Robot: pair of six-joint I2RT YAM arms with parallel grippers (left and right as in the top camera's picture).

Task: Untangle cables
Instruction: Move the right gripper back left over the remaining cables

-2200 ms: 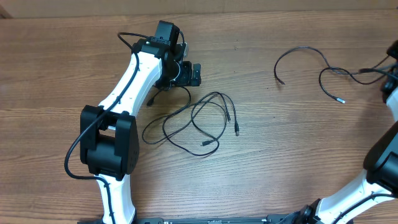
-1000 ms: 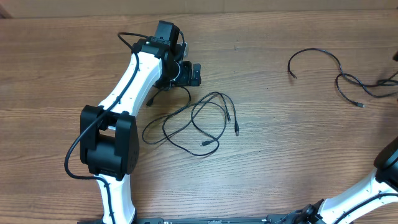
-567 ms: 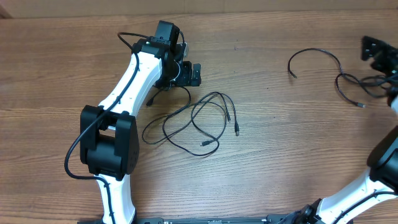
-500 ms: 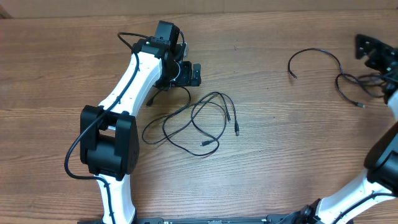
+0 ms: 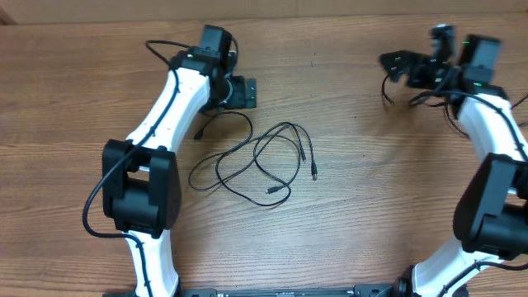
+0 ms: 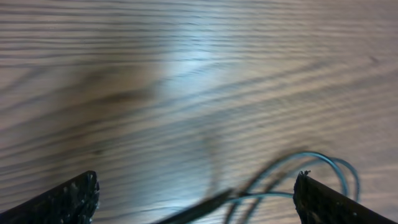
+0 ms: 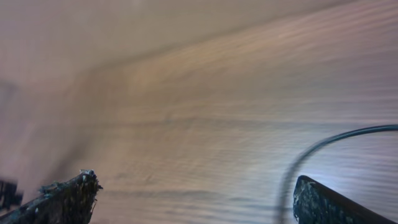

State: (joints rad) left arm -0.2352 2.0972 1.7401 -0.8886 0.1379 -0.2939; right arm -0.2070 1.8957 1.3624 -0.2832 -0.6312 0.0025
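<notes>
The cables (image 5: 262, 158) lie as loose black loops in the middle of the table, with small plug ends at their right side. My left gripper (image 5: 244, 91) hovers open just behind these loops; in the left wrist view blurred strands of the cables (image 6: 280, 179) run between its fingertips (image 6: 69, 200), untouched. A separate cable (image 5: 386, 89) lies at the back right, mostly hidden under my right arm. My right gripper (image 5: 396, 64) is open above it. In the right wrist view that cable (image 7: 336, 139) arcs past the right fingertip (image 7: 326, 204), with nothing held.
The wooden table (image 5: 371, 206) spreads under everything. A pale wall or board (image 7: 124, 31) rises behind the table's far edge in the right wrist view. Both white arms reach in from the near edge, the left arm (image 5: 165, 107) and the right arm (image 5: 495, 132).
My right arm has swung in from the right edge and now sits over the separate cable, which had slid right earlier. My left gripper has shifted slightly back and left.
</notes>
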